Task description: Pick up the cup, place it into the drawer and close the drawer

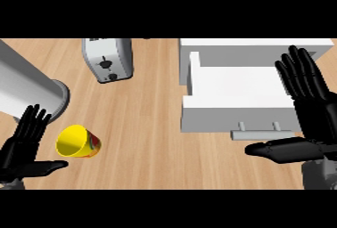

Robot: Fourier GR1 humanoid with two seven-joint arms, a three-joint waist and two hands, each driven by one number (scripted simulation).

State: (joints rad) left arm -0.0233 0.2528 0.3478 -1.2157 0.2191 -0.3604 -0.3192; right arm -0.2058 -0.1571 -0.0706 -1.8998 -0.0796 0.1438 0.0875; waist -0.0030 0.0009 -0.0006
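You have a yellow cup (77,142) standing upright, mouth showing, well left of the white drawer (237,100), which stands pulled open, its grey handle nearest you.

Single head view, steeply down onto counter (151,116), close, forearms entering from below.

You see a counter (151,111) of pale, matt wood grain, a toaster (108,59) and cylinder (30,91) in smooth brushed metal, a matt white drawer (237,104), a glossy yellow cup (77,142), and black satin hands (309,111).
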